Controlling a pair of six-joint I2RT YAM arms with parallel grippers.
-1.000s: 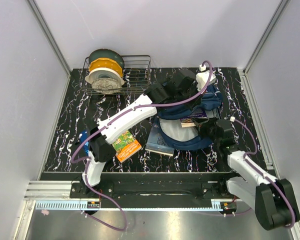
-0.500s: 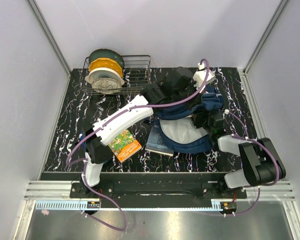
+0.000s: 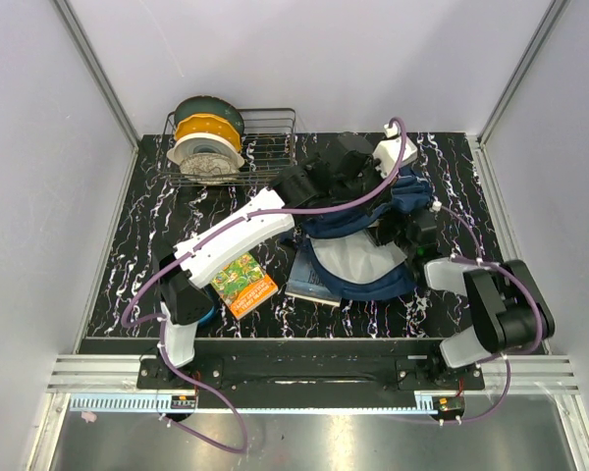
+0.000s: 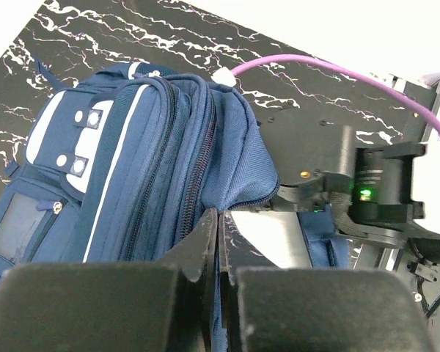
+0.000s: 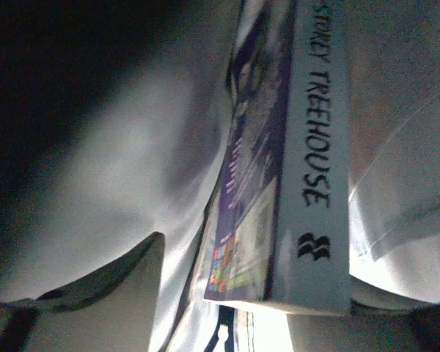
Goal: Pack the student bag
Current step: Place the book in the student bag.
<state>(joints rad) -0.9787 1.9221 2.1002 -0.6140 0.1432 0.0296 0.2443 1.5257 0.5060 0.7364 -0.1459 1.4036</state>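
Observation:
The student bag (image 3: 412, 192), navy with white patches, lies at the right of the table with its light grey lining (image 3: 357, 259) showing. In the left wrist view my left gripper (image 4: 218, 220) is shut on the blue rim of the student bag (image 4: 132, 169) and holds the mouth up. My right gripper (image 3: 405, 232) reaches into that mouth. In the right wrist view a purple book with a white spine (image 5: 315, 147) lies against the lining. My right gripper (image 5: 227, 315) is open, and its left finger (image 5: 117, 293) stands clear of the book.
A wire rack (image 3: 267, 147) with plates and bowls stands at the back left. An orange book (image 3: 245, 285) and a dark blue book (image 3: 312, 282) lie on the marble-patterned table (image 3: 137, 245) left of the bag. White walls close in both sides.
My right gripper has pushed further into the bag's mouth with the purple book, and its jaws have spread apart. The left gripper has kept its hold on the rim.

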